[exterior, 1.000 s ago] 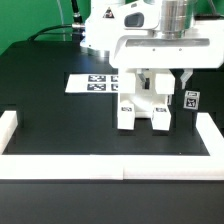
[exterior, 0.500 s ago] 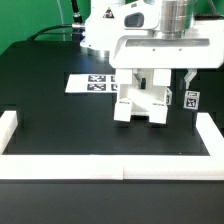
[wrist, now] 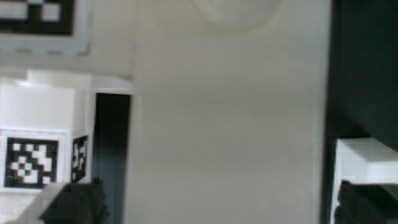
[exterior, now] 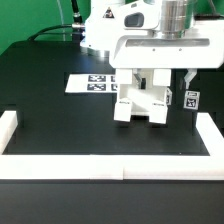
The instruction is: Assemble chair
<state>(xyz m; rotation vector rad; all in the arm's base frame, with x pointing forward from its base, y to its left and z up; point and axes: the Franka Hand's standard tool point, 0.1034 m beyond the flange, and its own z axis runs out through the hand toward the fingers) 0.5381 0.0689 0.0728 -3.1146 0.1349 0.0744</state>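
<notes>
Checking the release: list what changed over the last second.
The small blocky white plastic chair shifted slightly toward the exterior view's left and now tilts; the gripper appears to have let go. The thin flat white marker board and small tagged white part stayed.

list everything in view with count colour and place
chair: one, white with black tags, mid table under the hand
loose tagged piece: one, white, exterior view's right of the chair
marker board: one, white, flat, behind the chair toward the exterior view's left
rail: one, white, edging the table
table: one, black, under everything
arm: one, white, above the chair
hand: one, dark fingers, open over the chair
</notes>
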